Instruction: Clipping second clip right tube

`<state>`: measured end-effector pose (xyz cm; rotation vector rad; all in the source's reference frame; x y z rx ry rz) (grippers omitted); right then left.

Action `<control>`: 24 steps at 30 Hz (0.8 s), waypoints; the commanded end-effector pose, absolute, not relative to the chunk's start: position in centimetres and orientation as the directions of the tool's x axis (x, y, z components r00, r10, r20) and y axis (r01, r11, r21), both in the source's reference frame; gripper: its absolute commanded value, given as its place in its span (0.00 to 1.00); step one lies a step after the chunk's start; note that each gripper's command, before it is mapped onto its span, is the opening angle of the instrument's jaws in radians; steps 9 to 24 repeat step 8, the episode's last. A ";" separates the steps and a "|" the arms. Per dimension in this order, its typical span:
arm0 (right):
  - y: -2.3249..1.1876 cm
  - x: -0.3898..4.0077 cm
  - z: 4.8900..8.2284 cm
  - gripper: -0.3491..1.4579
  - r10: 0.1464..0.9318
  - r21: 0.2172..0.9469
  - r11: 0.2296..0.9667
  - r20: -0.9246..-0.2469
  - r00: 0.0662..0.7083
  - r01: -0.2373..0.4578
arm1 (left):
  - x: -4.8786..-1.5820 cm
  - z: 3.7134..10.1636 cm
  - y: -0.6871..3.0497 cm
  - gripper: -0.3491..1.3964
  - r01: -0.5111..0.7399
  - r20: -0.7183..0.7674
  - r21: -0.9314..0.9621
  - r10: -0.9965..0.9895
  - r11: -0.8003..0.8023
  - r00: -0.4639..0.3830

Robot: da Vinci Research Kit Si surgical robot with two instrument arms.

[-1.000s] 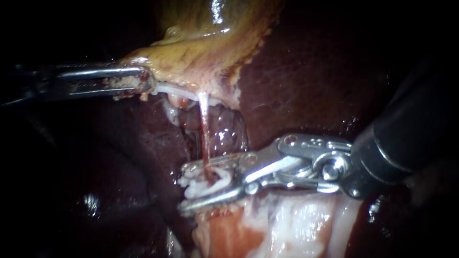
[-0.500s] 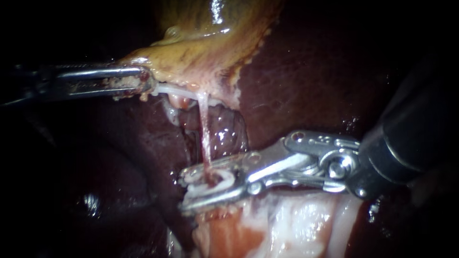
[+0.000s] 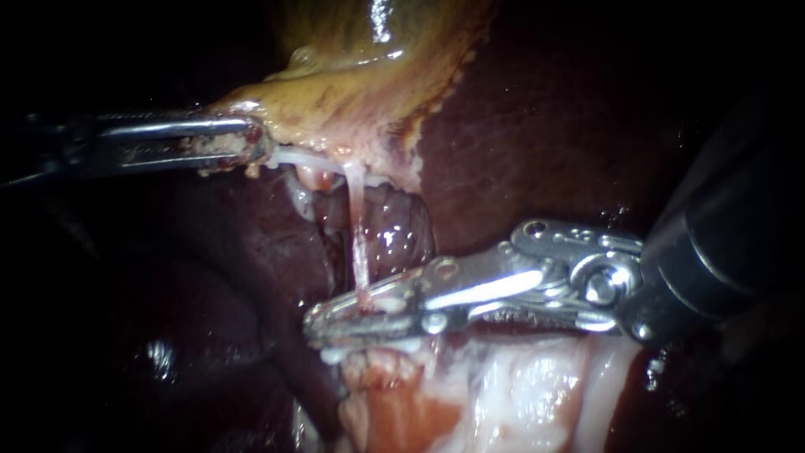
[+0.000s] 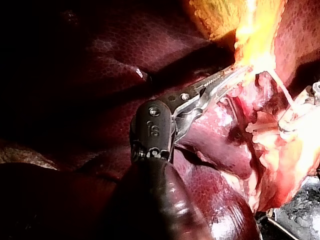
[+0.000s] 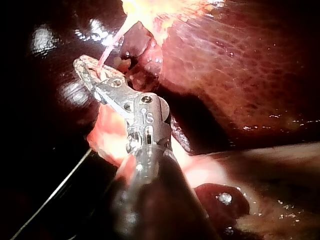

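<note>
- Near the middle of the endoscope view, the tube (image 3: 358,226) is running as a thin pink strand from the gallbladder (image 3: 352,84) down to the right instrument (image 3: 323,325).
- The right instrument is coming in from the right, and its jaws are clamping the tube's lower end from both sides (only a sliver of gap is showing between them).
- The left instrument (image 3: 251,141) is reaching in from the left. Its jaws are pinching the gallbladder's yellow lower edge, where a white strand (image 3: 302,158) is stretching toward the tube's top.
- The liver (image 3: 545,126) is lying dark red around and behind both, and pale, fatty tissue (image 3: 520,394) is showing just beneath the right instrument.
- From the right wrist view, the tube is entering those jaws near their tips.
</note>
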<state>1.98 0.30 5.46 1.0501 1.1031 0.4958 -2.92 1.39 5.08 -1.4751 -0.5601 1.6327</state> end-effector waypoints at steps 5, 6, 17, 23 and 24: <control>0.30 1.98 5.47 0.00 0.780 0.880 0.452 -0.471 0.412 0.150 | -2.92 5.08 1.39 0.00 -0.287 -0.579 -0.789 0.814 -0.544 0.050; 0.30 1.98 5.48 0.00 0.780 0.880 0.452 -0.471 0.412 0.150 | -2.92 5.08 1.39 0.00 -0.287 -0.579 -0.789 0.814 -0.544 0.050; 0.30 1.97 5.48 0.00 0.780 0.880 0.452 -0.471 0.411 0.150 | -2.92 5.08 1.39 0.00 -0.287 -0.579 -0.789 0.814 -0.544 0.050; 0.30 1.97 5.48 0.00 0.780 0.880 0.452 -0.471 0.411 0.150 | -2.92 5.08 1.39 0.00 -0.287 -0.579 -0.789 0.814 -0.544 0.050; 0.30 1.97 5.48 0.00 0.780 0.880 0.452 -0.471 0.411 0.150 | -2.92 5.08 1.39 0.00 -0.287 -0.579 -0.789 0.814 -0.544 0.050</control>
